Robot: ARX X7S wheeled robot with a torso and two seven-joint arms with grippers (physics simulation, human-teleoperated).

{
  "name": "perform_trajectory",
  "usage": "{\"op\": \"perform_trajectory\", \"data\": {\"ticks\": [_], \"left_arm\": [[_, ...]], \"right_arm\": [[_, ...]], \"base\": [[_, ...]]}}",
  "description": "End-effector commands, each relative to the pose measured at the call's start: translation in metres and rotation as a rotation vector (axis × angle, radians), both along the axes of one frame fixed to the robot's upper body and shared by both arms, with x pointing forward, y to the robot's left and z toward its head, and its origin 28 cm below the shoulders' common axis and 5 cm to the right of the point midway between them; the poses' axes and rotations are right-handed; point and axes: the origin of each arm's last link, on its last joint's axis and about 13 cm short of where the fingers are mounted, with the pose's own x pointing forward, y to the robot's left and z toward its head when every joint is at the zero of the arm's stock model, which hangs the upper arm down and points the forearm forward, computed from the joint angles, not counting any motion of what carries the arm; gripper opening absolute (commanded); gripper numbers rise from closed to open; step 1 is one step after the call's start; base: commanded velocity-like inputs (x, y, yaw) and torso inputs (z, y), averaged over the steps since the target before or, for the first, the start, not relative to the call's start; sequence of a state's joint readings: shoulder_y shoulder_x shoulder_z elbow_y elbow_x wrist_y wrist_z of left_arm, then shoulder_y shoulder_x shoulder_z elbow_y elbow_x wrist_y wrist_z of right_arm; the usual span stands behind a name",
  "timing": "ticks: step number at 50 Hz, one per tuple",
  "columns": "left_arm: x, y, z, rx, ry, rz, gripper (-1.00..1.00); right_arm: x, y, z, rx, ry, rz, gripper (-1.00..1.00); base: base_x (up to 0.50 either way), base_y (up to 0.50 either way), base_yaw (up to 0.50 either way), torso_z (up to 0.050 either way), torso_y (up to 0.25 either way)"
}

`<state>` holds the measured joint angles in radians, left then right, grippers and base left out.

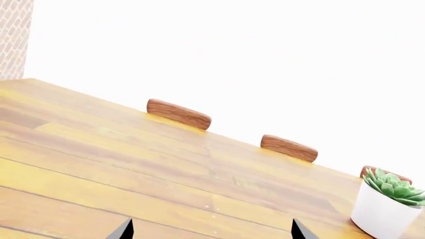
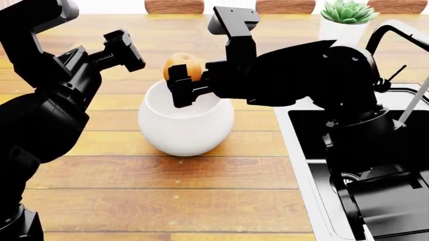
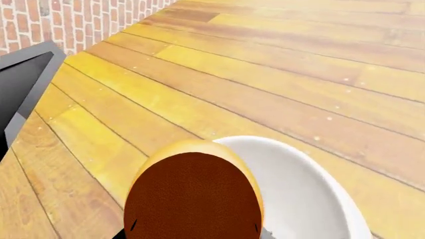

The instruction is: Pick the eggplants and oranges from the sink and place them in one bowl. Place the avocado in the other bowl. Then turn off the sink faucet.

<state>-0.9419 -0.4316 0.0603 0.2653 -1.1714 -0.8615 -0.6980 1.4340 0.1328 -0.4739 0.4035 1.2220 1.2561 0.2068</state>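
The right gripper [image 2: 182, 85] is clamped on a brown egg [image 2: 182, 65] and holds it just above the mouth of the big plain white bowl [image 2: 186, 125], toward the rim's eleven o'clock side. The right wrist view shows the egg close up, hanging over the bowl's rim with pale wall beneath it. I can see nothing lying in the bowl, though the arm hides part of it, so I judge this an early delivery: release comes next, with eggplants, avocado and tap still to do. The sink [image 2: 298, 150] lies at the bowl's three o'clock, largely covered by the right arm. The black faucet [image 2: 385, 32] arches at one o'clock, beside a potted succulent [image 2: 347, 15]. The left gripper [image 2: 124, 50] hangs empty at ten o'clock, jaws parted. The patterned bowl is out of sight.
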Motion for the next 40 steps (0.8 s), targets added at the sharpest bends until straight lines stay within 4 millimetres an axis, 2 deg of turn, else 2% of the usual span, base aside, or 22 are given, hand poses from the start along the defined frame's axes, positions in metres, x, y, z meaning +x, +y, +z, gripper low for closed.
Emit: {"op": "perform_trajectory", "data": {"ticks": [1,29,35,40], "left_arm": [[0.0,0.0,0.0,0.0,0.001,0.001,1.0],[0.001,-0.002,-0.001,0.009,0.003,0.003,1.0],[0.002,-0.001,-0.002,0.009,-0.003,0.027,1.0],[0.002,-0.002,-0.003,0.011,-0.007,0.042,1.0]], "right_arm": [[0.0,0.0,0.001,0.004,-0.015,0.005,1.0],[-0.005,-0.004,0.009,0.03,-0.06,-0.008,1.0],[-0.021,-0.012,0.014,0.003,-0.202,-0.058,1.0],[-0.044,-0.023,0.003,-0.041,-0.339,-0.122,1.0]], "base": [[0.0,0.0,0.0,0.0,0.0],[0.0,0.0,0.0,0.0,0.0],[0.0,0.0,0.0,0.0,0.0],[0.0,0.0,0.0,0.0,0.0]]}}
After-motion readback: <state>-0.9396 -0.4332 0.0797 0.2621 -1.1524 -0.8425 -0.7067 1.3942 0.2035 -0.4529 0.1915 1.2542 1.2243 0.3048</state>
